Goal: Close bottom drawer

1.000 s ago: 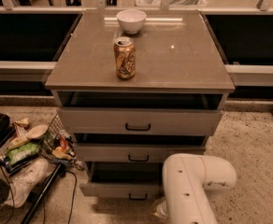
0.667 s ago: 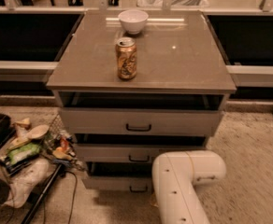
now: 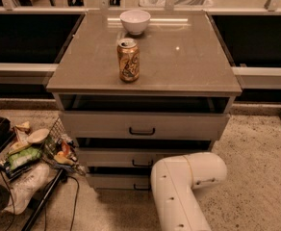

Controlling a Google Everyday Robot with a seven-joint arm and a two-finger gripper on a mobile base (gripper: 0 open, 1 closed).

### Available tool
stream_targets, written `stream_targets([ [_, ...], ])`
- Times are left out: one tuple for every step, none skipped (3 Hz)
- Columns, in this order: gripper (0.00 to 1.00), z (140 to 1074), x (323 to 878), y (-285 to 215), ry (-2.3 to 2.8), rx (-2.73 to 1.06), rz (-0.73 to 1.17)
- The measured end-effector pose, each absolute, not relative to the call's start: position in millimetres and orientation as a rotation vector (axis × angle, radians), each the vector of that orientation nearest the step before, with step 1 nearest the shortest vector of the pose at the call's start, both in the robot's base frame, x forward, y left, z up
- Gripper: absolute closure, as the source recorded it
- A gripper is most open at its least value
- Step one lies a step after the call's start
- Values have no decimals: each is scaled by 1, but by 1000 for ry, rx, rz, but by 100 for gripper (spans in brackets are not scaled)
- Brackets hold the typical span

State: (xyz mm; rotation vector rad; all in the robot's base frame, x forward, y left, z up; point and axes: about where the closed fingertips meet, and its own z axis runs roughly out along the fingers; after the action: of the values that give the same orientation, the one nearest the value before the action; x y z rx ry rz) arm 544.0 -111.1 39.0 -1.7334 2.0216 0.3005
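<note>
Grey cabinet, closing stroke. The bottom drawer (image 3: 114, 181), lowest of three, sits further in than a second ago. Its front is almost level with the middle drawer (image 3: 111, 157), but a dark slit remains above it, so closure looks nearly done rather than complete. The white arm (image 3: 186, 186) has advanced against it. The pincer is hidden behind that arm, low by the drawer front, and whether it is open or closed cannot be told. On the tabletop (image 3: 184, 57) stands a gold can (image 3: 128, 60) whose script I cannot read.

one camera, high in front of the cabinet (image 3: 179, 66), tilted down at its top and front, fairly near; the arm (image 3: 184, 186) at lower centre hides the gripper.
</note>
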Motion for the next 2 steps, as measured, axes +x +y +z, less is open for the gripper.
stream_targets([
  [100, 48, 593, -130, 2008, -1731, 267],
  [100, 46, 586, -125, 2008, -1733, 291],
])
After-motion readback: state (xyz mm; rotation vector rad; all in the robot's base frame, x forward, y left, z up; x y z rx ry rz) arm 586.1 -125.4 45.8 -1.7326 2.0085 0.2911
